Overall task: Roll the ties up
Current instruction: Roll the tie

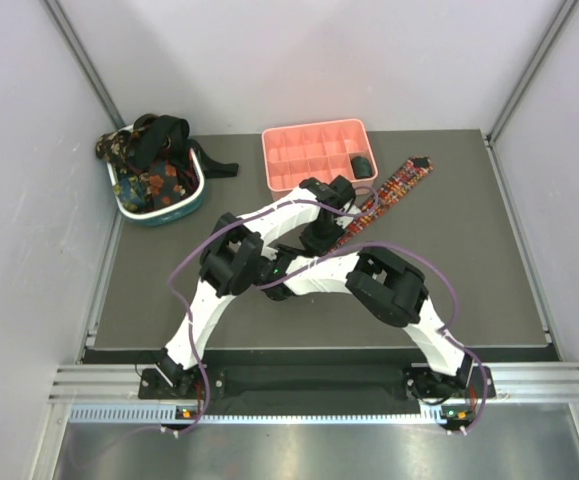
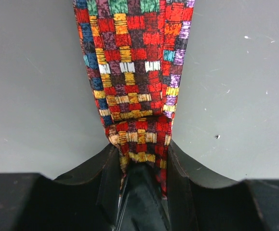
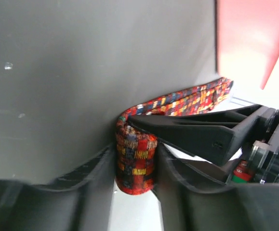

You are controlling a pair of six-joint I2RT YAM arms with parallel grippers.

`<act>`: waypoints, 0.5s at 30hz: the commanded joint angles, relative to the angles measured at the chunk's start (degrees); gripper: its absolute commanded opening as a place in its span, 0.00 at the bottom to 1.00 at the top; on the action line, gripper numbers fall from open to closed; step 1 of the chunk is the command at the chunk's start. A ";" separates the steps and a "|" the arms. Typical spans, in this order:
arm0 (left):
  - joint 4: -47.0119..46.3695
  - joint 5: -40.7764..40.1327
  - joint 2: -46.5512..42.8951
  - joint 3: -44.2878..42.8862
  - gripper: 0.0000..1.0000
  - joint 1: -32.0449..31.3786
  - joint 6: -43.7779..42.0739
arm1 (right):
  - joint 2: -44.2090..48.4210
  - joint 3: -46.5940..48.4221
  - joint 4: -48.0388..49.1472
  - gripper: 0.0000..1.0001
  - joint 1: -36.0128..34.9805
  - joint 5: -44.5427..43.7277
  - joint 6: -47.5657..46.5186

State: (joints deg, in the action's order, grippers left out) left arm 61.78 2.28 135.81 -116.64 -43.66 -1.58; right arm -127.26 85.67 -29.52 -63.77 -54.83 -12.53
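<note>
A red-yellow-dark plaid tie [image 1: 394, 188] lies slanted on the dark table, from right of the pink tray down to where both arms meet. Its near end is wound into a small roll [image 3: 134, 168]. My right gripper [image 3: 136, 151] is closing on that roll, one finger on each side. My left gripper [image 2: 139, 149] is shut on the same tie where the flat length [image 2: 134, 62] runs away from it. In the top view the left gripper [image 1: 329, 230] and right gripper [image 1: 314, 247] sit close together, partly hidden by the arms. More ties [image 1: 149, 150] are piled in the basket.
A pink compartment tray [image 1: 299, 150] stands at the back centre with a dark rolled tie [image 1: 362, 165] in one cell. A teal-and-white oval basket [image 1: 159, 212] sits at the back left. One finger [image 3: 197, 134] of the left gripper crosses the right wrist view beside the roll.
</note>
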 commanded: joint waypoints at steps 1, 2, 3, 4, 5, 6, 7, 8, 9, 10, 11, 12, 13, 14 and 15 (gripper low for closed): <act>13.98 1.67 3.94 1.33 0.37 -1.08 0.35 | -4.05 -0.15 -4.67 0.34 2.24 8.07 3.74; 13.90 1.58 3.85 1.33 0.38 -1.08 0.35 | -3.87 -0.50 -4.50 0.29 2.24 8.16 3.83; 13.72 1.67 3.76 1.33 0.38 -1.08 0.35 | -3.61 -0.50 -4.32 0.21 2.16 8.16 3.92; 13.28 2.02 3.68 1.07 0.38 -1.08 0.27 | -3.43 -0.68 -4.15 0.20 2.24 8.25 4.10; 13.11 2.11 3.59 0.98 0.38 -1.08 0.27 | -3.43 -0.59 -4.06 0.18 2.16 8.25 4.10; 13.02 2.28 3.50 0.71 0.38 -1.16 0.27 | -3.17 -0.59 -3.88 0.15 2.16 8.07 4.10; 13.10 2.29 3.50 0.45 0.39 -1.16 0.27 | -3.08 -0.68 -3.79 0.13 2.24 7.98 4.10; 13.10 2.20 3.50 -0.07 0.39 -1.16 0.09 | -2.99 -0.68 -3.79 0.11 1.98 7.98 4.10; 13.37 2.11 3.50 -0.51 0.40 -1.16 -0.08 | -2.64 -0.85 -3.53 0.10 1.98 7.98 4.10; 13.45 2.02 3.50 -1.56 0.42 -1.25 -0.26 | -2.38 -0.94 -3.09 0.10 1.89 8.07 4.01; 13.46 1.76 3.41 -2.27 0.43 -1.17 -0.44 | -2.12 -1.20 -2.74 0.10 1.72 8.16 4.01; 13.46 1.50 3.32 -3.67 0.45 -1.16 -0.44 | -1.59 -1.29 -2.30 0.09 1.63 8.59 4.01; 13.28 1.32 2.97 -4.38 0.50 -1.16 -0.52 | -1.41 -1.38 -2.12 0.09 1.63 8.86 4.10; 13.02 1.32 2.80 -5.17 0.52 -1.16 -0.70 | -1.15 -1.56 -1.86 0.09 1.45 8.95 4.01; 12.49 1.58 2.53 -7.00 0.55 -1.16 -0.96 | -0.80 -1.56 -1.77 0.09 1.37 9.47 4.01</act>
State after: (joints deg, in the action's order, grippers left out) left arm 66.32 2.42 137.60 -120.42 -43.99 -2.15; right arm -127.50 85.93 -30.48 -63.61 -53.71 -11.33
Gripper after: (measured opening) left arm 0.534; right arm 0.256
